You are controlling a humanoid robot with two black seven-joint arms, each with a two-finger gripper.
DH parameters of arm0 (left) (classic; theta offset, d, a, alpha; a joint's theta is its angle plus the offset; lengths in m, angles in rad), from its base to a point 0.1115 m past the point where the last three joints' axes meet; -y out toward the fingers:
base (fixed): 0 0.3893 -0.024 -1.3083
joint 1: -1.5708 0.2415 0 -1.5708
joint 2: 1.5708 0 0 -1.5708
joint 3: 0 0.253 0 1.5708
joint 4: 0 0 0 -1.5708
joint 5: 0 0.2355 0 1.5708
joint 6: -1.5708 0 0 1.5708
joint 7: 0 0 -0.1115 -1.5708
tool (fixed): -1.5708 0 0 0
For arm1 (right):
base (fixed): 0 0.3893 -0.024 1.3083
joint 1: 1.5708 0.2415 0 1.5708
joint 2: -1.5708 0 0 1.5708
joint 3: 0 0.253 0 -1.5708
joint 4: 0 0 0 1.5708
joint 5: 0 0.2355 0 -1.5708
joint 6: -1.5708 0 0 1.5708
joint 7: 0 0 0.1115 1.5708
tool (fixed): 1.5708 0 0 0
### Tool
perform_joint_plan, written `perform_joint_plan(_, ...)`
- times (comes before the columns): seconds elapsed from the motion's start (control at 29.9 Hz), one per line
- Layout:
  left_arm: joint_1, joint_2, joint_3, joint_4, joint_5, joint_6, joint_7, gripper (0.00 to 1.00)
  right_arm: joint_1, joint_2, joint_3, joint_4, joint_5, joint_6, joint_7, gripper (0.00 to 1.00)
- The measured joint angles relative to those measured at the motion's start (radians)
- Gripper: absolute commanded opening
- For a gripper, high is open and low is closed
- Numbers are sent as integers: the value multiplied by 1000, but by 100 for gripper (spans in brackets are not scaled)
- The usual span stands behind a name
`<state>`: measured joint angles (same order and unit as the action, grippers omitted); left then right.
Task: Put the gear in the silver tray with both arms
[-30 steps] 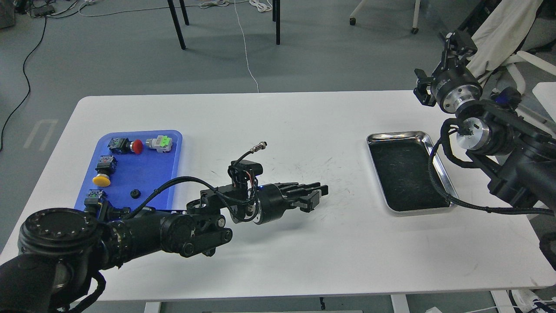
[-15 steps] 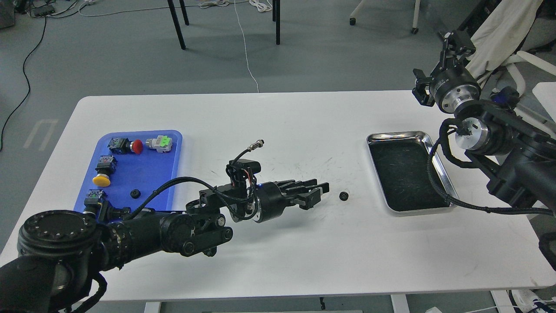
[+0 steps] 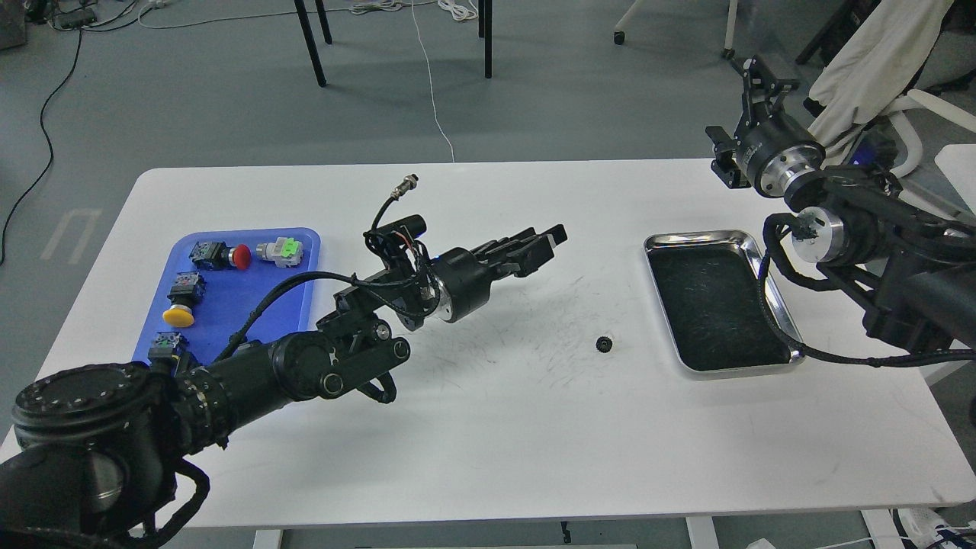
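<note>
A: Where is our gear [image 3: 605, 345] at this moment?

B: It lies alone on the white bench [image 3: 488, 427], just beside the silver tray [image 3: 779, 305], off the tray's 9 o'clock edge and near its lower corner. It does not touch the rim, and the tray's dark bottom is bare.

A: So we judge it a half-way spot, within reach of either arm?

B: That is our reading: it sits between our two arms, close to the tray, where the right arm could take it for the short last leg.

A: And the left pincer [image 3: 550, 242]?

B: It hangs in the air at about 11 o'clock from the gear, well apart from it, holding nothing. Its fingers are so dark that we cannot tell whether they are parted.

A: The right pincer [image 3: 759, 75]?

B: High beyond the tray's 12 o'clock end, seen from the side, its fingers spread wide.

A: And far off?

B: The blue tray [image 3: 305, 252] at 9 o'clock keeps the push-button switches and a second small gear [image 3: 238, 339].
</note>
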<state>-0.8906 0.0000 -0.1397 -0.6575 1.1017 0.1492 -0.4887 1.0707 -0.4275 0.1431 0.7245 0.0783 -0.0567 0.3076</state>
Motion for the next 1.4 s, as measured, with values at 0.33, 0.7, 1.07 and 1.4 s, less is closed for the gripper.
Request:
perform_joint_plan(0.33, -23, 96, -139, 32, -108, 4, 0, 94, 85, -9, -137, 60, -15, 2, 10, 98)
perform_joint_plan(0.7, -69, 214, -240, 69, -327, -51, 0, 98, 104, -24, -167, 101, -104, 4, 11, 98)
perform_joint_plan(1.07, -123, 273, -275, 167, -742, -397, 65, 98, 173, -21, -285, 141, -290, 4, 1, 97)
perform_joint_plan(1.4, -140, 287, -305, 243, -809, -500, 102, 98, 288, -15, -471, 232, -518, 68, 16, 98)
